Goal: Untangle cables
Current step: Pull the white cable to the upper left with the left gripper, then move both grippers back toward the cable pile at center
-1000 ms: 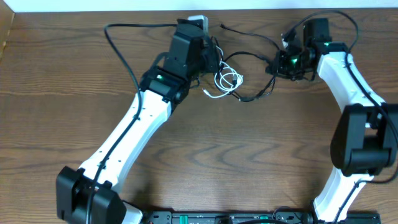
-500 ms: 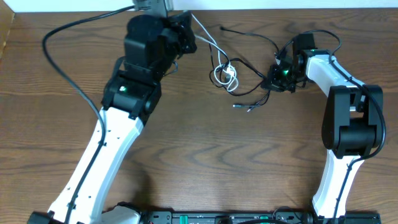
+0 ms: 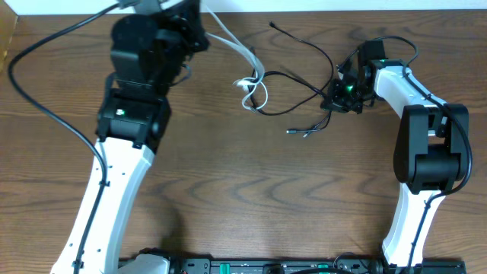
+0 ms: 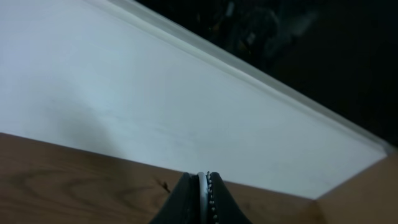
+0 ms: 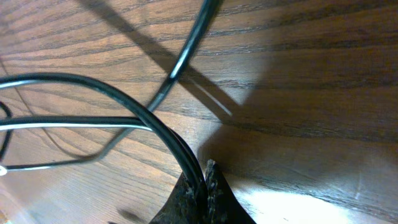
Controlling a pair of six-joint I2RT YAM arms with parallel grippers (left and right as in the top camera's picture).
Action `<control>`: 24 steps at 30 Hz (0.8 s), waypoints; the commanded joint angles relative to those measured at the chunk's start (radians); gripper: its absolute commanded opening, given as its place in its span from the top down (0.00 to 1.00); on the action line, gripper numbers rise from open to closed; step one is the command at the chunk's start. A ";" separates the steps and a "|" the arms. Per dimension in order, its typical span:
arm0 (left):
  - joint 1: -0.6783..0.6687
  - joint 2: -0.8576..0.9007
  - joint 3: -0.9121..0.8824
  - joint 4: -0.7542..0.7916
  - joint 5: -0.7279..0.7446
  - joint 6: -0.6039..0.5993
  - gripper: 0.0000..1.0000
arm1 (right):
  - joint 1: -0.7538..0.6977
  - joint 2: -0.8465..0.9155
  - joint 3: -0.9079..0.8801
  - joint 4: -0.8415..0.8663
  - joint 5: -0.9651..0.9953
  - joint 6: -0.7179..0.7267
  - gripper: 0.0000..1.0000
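The white cable (image 3: 242, 55) runs taut from my left gripper (image 3: 199, 17) at the table's far edge down to a small tangle (image 3: 253, 90) with the black cable (image 3: 300, 82). In the left wrist view the left gripper (image 4: 203, 186) is shut on the white cable (image 4: 202, 198). The black cable loops right to my right gripper (image 3: 332, 97), which rests low on the table. In the right wrist view the right gripper (image 5: 204, 180) is shut on the black cable (image 5: 155, 118). Small black plug ends (image 3: 298, 132) lie loose below the tangle.
A white wall (image 4: 155, 112) rises just behind the table's far edge. The left arm's thick black wire (image 3: 46, 106) arcs over the table's left part. A brown box corner (image 3: 7, 30) stands at the far left.
My left arm has swung left and back toward the far edge, pulling the white cable out of the coil and dragging the tangle left. My right gripper moved down to the table, then held still.
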 commanded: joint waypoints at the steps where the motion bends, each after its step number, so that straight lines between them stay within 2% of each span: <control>1: 0.092 -0.027 0.017 0.011 0.087 -0.073 0.93 | -0.013 0.018 0.002 -0.011 0.094 0.022 0.99; 6: 0.209 -0.027 0.017 -0.004 0.188 -0.093 0.93 | -0.017 0.018 0.002 -0.021 0.100 0.020 0.99; 16: 0.315 -0.026 0.017 -0.111 0.178 -0.040 0.93 | -0.034 0.018 0.002 -0.035 0.103 0.019 0.98; 17: 0.315 -0.026 0.017 -0.133 0.178 -0.039 0.93 | -0.035 0.018 0.002 -0.039 0.103 0.019 0.89; 19: 0.314 -0.026 0.017 -0.175 0.180 -0.006 0.92 | -0.037 0.013 0.003 -0.046 0.098 0.010 0.63; 20: 0.314 -0.026 0.017 -0.201 0.181 0.016 0.93 | -0.037 0.009 0.004 -0.050 0.096 0.003 0.53; 24: 0.314 -0.026 0.017 -0.298 0.182 0.082 0.93 | -0.037 -0.051 0.010 -0.063 0.085 -0.035 0.39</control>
